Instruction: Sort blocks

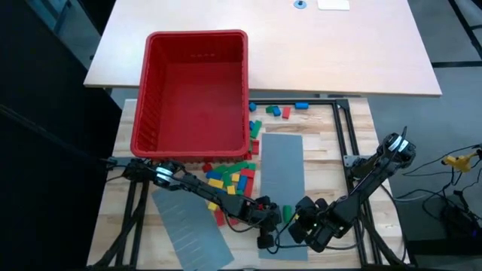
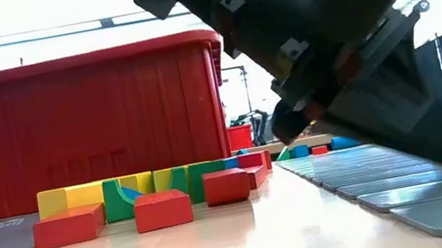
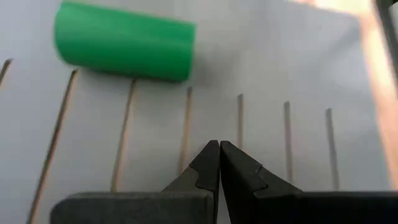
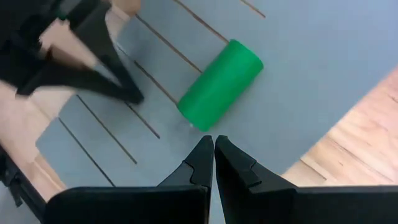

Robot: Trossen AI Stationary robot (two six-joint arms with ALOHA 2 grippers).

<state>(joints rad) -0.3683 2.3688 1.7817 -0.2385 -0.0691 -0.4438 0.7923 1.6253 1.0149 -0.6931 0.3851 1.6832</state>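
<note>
Left wrist view shows the left gripper (image 3: 219,144) with its 2 fingers pressed together and nothing between them, pointing at a green cylinder (image 3: 124,41) that lies on its side on a grey slotted panel (image 3: 280,56). The right gripper (image 4: 213,140) is likewise pinched together and empty, just short of the same cylinder from the other side. From above, both grippers sit close together over the near end of that panel (image 1: 282,173), with the cylinder (image 1: 287,213) between them.

The blocks (image 1: 232,178) lie in a loose heap on the wooden table (image 1: 331,150) in front of the red bin (image 1: 194,90), with a few more (image 1: 280,111) beside the bin's right side. A second grey panel (image 1: 184,222) lies under the left arm.

My read is that the cylinder is the piece in hand. To take it well, 1 gripper should spread its fingers first, then come down across the round body, not along its length, since it will likely roll on the smooth panel. The other arm should back away so the 2 do not collide.
</note>
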